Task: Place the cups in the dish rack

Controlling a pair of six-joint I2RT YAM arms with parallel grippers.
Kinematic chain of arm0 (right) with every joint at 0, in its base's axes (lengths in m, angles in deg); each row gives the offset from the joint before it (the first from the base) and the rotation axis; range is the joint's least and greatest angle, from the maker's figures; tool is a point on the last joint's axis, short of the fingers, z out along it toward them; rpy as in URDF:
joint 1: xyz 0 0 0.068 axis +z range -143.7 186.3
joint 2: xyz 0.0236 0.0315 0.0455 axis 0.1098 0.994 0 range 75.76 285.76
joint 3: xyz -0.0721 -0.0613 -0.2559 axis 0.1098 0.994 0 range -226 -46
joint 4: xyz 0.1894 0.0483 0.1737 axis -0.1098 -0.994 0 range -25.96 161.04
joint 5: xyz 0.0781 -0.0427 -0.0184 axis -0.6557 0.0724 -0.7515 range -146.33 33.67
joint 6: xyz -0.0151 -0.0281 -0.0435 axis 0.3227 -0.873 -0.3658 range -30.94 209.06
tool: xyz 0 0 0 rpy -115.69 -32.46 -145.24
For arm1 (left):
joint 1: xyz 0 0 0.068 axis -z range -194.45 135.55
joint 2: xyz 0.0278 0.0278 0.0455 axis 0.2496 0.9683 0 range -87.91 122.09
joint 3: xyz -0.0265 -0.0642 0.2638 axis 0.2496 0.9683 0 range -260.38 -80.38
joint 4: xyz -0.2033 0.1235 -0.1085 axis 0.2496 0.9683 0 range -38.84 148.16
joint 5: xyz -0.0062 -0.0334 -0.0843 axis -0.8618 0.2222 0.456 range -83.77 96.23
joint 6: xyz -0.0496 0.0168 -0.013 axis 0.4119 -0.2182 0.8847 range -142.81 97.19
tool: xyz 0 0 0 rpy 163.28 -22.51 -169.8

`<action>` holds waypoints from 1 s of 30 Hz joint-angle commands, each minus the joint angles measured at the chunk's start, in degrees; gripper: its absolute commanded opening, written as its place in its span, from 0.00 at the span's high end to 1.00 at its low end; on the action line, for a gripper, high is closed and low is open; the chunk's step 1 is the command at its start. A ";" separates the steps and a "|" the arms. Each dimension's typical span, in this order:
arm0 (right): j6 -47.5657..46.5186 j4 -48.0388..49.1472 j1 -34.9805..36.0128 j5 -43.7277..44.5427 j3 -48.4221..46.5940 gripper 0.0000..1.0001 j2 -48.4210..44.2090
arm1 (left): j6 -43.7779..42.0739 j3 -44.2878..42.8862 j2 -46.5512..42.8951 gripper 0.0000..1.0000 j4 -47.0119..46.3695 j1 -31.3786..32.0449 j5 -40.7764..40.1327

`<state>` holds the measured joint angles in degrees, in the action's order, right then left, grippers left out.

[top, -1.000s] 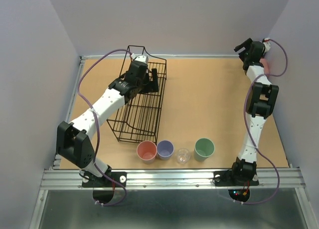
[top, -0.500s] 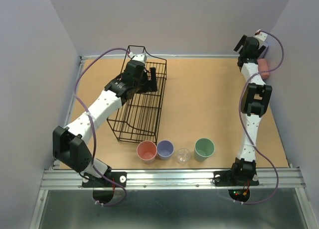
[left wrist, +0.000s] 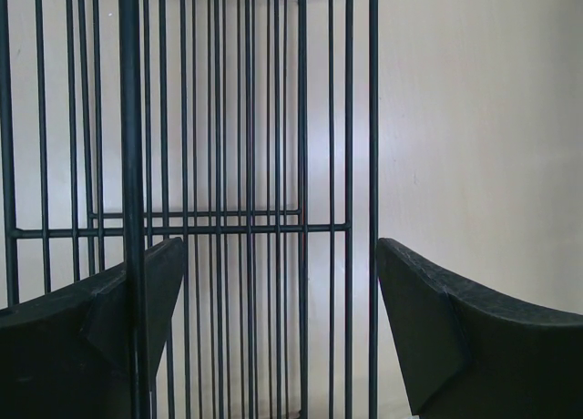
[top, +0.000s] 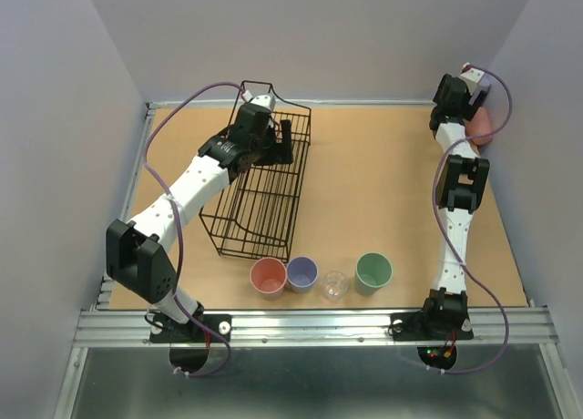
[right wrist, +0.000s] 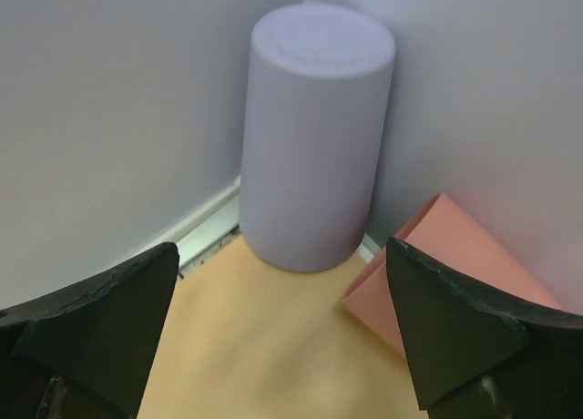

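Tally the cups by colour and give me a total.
Lavender cups: 2
Salmon-pink cups: 2
Green cup: 1
Clear cup: 1
Total: 6

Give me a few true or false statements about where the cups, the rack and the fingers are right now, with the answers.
1. The clear cup stands between the near lavender cup and the green cup. True.
2. The green cup sits in the dish rack. False: it stands on the table, at the right end of the row.
3. The right fingers are shut on the corner lavender cup. False: they are open, and the cup stands ahead of them, untouched.
4. The corner lavender cup stands bottom up. True.
5. The left fingers are open over the dish rack's bars. True.
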<state>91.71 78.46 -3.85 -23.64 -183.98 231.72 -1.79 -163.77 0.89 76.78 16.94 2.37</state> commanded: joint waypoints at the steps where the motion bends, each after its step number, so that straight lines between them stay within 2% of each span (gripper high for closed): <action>1: -3.61 13.03 -1.10 2.73 -3.36 0.00 1.18 | -0.19 -2.48 0.24 0.03 -2.16 0.51 1.49; 12: 0.68 23.86 -4.08 7.83 -8.80 0.00 10.15 | 1.57 -2.03 0.59 0.03 -1.11 0.51 -0.53; 17: 7.53 27.65 -6.19 5.90 -11.17 0.00 13.84 | 2.63 -3.35 1.82 0.03 -0.40 0.51 -1.50; 20: 10.17 28.96 -7.60 2.48 -11.88 0.00 14.90 | 3.24 -4.75 3.22 0.03 0.04 0.42 -1.77; 23: 10.44 30.54 -8.48 -6.81 -12.06 0.00 15.69 | 3.68 -6.69 4.98 0.03 0.83 0.59 -2.20; 27: 8.25 32.04 -8.48 -14.82 -12.68 0.00 16.74 | 4.21 -8.80 7.09 0.03 1.53 1.12 -2.47; 30: 11.83 33.36 -9.00 -19.30 -13.63 0.00 17.88 | 4.03 -11.61 9.90 0.04 2.84 1.73 -3.00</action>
<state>98.90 109.12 -10.43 -35.07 -194.58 246.23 1.73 -170.61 9.41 79.17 17.31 -0.08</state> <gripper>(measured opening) 0.998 0.967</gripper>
